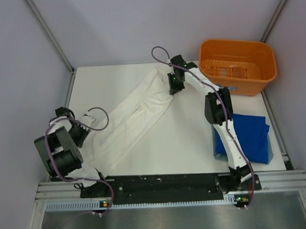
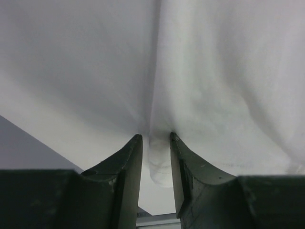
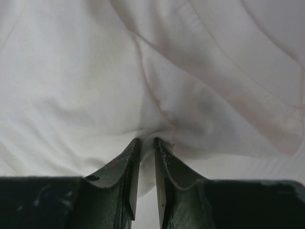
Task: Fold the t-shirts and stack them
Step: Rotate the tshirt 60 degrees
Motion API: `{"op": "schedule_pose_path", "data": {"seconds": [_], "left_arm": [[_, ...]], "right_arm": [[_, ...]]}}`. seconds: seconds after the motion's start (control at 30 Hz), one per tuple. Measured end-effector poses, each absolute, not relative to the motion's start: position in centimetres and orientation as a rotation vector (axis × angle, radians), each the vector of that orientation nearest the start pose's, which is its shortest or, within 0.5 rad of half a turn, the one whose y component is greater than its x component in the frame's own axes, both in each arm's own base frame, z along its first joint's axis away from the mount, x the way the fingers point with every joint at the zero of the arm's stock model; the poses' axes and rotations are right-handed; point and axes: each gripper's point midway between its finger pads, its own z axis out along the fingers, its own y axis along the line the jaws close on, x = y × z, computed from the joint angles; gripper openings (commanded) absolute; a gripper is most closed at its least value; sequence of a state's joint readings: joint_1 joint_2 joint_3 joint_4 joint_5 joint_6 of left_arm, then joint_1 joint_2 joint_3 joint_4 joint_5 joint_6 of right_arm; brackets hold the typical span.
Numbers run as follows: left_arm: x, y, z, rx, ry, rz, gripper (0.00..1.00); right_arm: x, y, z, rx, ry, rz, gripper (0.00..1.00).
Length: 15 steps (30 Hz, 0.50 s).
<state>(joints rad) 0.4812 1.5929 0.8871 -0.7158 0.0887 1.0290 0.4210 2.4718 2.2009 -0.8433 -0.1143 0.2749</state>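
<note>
The white t-shirt (image 1: 130, 120) is stretched in a long diagonal band from the near left to the far middle of the table, its print not showing. My left gripper (image 1: 88, 121) is part open around its near-left end; a fold of white cloth (image 2: 159, 157) sits between the fingers. My right gripper (image 1: 175, 82) is shut on the far end, white cloth (image 3: 147, 162) pinched between its fingers. The royal blue t-shirt (image 1: 250, 136) lies folded at the near right, partly behind the right arm.
An orange plastic basket (image 1: 238, 65) stands at the far right corner. The table surface (image 1: 184, 138) is white. A black rail (image 1: 166, 185) with both arm bases runs along the near edge. Grey walls enclose the table.
</note>
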Motion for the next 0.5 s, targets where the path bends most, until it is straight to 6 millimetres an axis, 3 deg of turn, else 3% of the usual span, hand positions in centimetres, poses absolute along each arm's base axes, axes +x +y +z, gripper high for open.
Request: {"op": "schedule_pose_path", "data": {"seconds": [0.07, 0.2, 0.3, 0.4, 0.5], "left_arm": [[22.7, 14.0, 1.1, 0.845, 2.856, 0.094, 0.36], [22.8, 13.2, 1.4, 0.983, 2.842, 0.171, 0.36], [22.5, 10.4, 1.5, 1.166, 2.781, 0.172, 0.36], [20.7, 6.2, 1.4, 1.381, 2.704, 0.028, 0.36], [18.4, 5.0, 1.3, 1.418, 2.707, -0.092, 0.38]], "right_arm": [[51.5, 26.0, 3.3, -0.209, 2.694, 0.411, 0.17], [54.3, 25.3, 3.4, -0.134, 2.65, 0.474, 0.04], [55.8, 23.9, 3.4, -0.041, 2.631, 0.506, 0.02], [57.5, 22.4, 3.7, 0.028, 2.587, 0.555, 0.13], [58.9, 21.4, 3.9, 0.033, 2.542, 0.556, 0.36]]}}
